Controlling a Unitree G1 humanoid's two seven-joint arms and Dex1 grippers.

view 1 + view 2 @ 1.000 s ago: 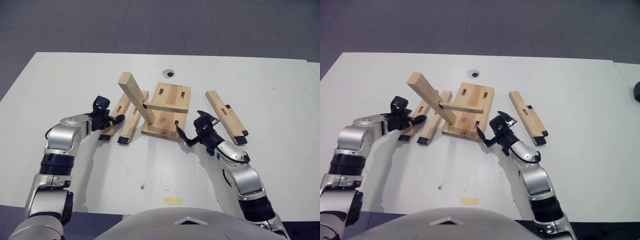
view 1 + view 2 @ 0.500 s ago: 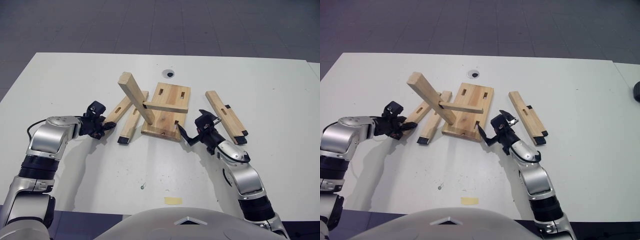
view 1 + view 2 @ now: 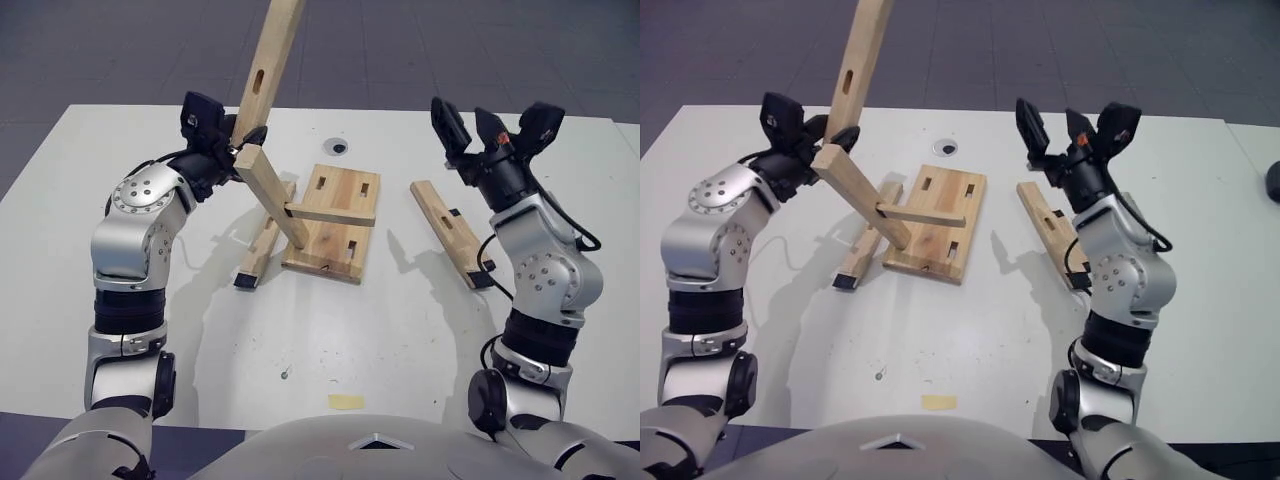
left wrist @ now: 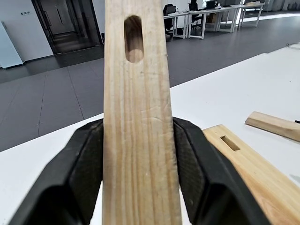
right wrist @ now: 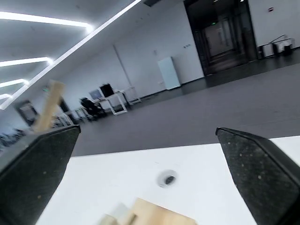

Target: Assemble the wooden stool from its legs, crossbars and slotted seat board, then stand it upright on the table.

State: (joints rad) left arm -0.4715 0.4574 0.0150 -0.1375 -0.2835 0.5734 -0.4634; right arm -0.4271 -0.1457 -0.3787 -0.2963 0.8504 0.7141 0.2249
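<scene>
White bench (image 3: 560, 180) carries the lot. Slotted seat board (image 3: 335, 250) lies flat mid-bench, with leaning leg (image 3: 272, 195) standing tilted on it and crossbar (image 3: 335, 213) stuck in its side. Left spare leg (image 3: 262, 245) lies just beside board, right spare leg (image 3: 452, 233) near other edge.

Left tool (image 3: 232, 135) clamped on held leg (image 3: 265, 70), up off bench, near upright. Pads (image 4: 86, 164) sit across flat faces below slot. Right tool (image 3: 495, 130) spread wide, empty, raised over bench.

My guess: wood is stiff, light, bit slick. Long end levers, so grip nearer middle, clear of slots.
</scene>
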